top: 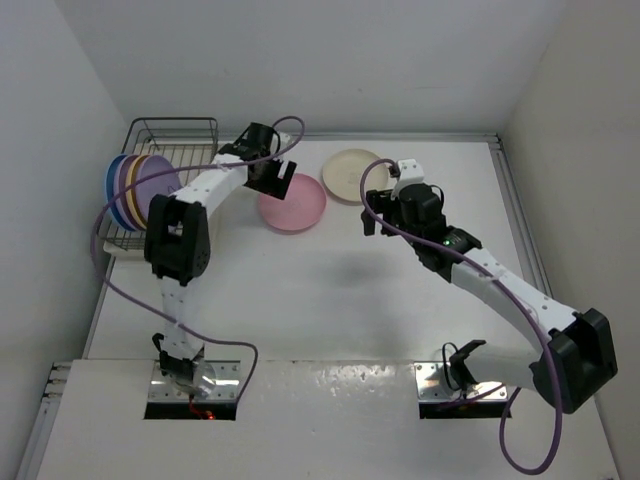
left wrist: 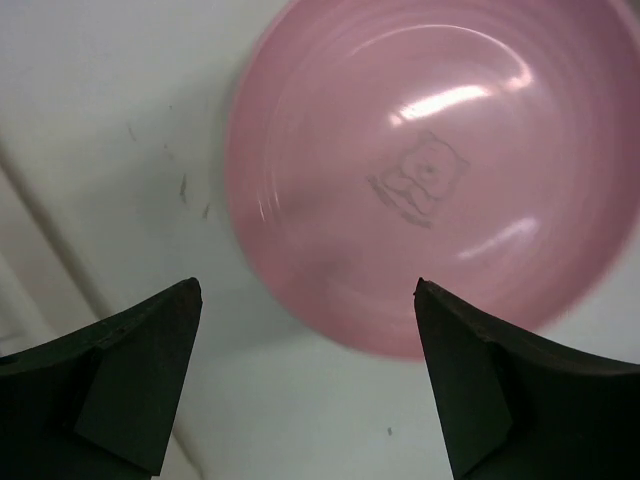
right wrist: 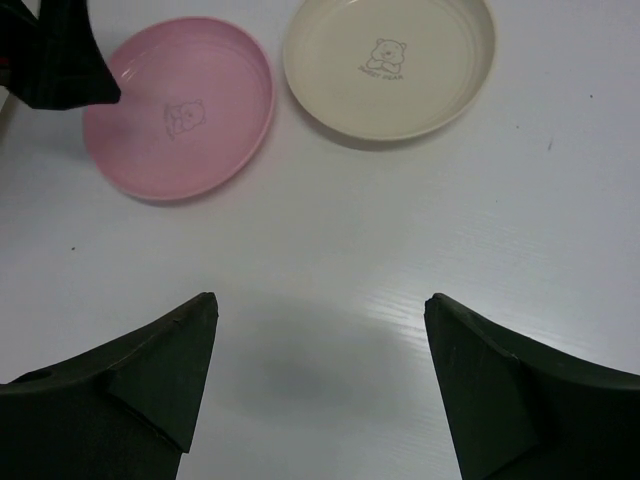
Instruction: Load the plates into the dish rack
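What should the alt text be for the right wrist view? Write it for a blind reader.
A pink plate and a cream plate lie flat and apart on a white table, pink at upper left, cream at upper centre, each with a faint bear mark. The right gripper is open and empty at the bottom edge.

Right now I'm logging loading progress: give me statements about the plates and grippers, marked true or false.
The pink plate lies flat on the table. True.
The cream plate stands in the dish rack. False: it lies on the table beside the pink plate.
The left gripper is open above the pink plate. True.
The right gripper is shut on the cream plate. False: it is open and holds nothing.
Several plates stand on edge in the dish rack. True.
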Motion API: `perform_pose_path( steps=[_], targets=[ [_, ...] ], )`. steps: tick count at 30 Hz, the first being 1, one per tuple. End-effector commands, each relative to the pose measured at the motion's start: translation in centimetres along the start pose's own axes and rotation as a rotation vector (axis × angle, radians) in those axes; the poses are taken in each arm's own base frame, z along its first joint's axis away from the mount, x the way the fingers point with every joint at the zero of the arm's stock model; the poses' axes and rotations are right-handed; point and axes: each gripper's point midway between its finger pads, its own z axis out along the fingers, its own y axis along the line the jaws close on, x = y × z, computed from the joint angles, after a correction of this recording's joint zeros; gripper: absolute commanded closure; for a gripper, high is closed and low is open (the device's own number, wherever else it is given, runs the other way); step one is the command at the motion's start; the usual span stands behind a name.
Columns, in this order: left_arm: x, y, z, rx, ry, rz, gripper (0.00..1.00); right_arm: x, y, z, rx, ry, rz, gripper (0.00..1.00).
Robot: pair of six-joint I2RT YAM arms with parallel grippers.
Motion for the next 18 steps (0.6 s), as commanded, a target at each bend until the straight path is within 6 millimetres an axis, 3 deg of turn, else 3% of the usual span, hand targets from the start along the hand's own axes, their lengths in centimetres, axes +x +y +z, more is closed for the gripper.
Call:
perform_pose_path(
  steps=[1, 4, 6, 7, 11, 12, 14, 15, 17, 18],
  targets=[
    [-1.4, 2.0, 1.4, -0.025, 0.014, -0.094, 0.08, -1.4, -0.5, -0.7, 0.000, -0.067, 0.037, 0.16],
    [-0.4, 2.2, 4.5, -0.019, 0.056, -0.112, 0.10, -0.7, -1.3, -1.0, 0.023, -0.066, 0.051, 0.16],
    [0.4, 2.3, 5.8, -0.005, 0.078, -0.119, 0.19, -0.2, -1.7, -1.1, 0.034, -0.062, 0.067, 0.16],
    [1.8, 2.3, 7.3, -0.011, 0.118, -0.119, 0.23, -0.3, -2.0, -1.2, 0.043, -0.069, 0.074, 0.16],
    [4.7, 2.9, 9.1, -0.065, 0.198, -0.134, 0.45, -0.3, -2.4, -1.4, 0.056, -0.075, 0.086, 0.16],
    [5.0, 3.3, 9.0, -0.069, 0.208, -0.142, 0.57, -0.4, -2.3, -1.5, 0.057, -0.080, 0.082, 0.16],
    [5.8, 3.0, 9.2, -0.056, 0.228, -0.142, 0.68, -0.9, -2.6, -1.5, 0.064, -0.090, 0.079, 0.16],
    [5.4, 3.3, 8.8, -0.052, 0.216, -0.151, 0.83, -0.8, -2.6, -1.5, 0.065, -0.086, 0.068, 0.16],
    [4.1, 3.5, 7.3, -0.055, 0.184, -0.152, 0.98, -1.0, -2.9, -1.6, 0.080, -0.089, 0.072, 0.16],
    [3.3, 3.6, 6.5, -0.056, 0.169, -0.152, 1.00, -0.9, -3.0, -1.6, 0.080, -0.086, 0.078, 0.16]
  ],
)
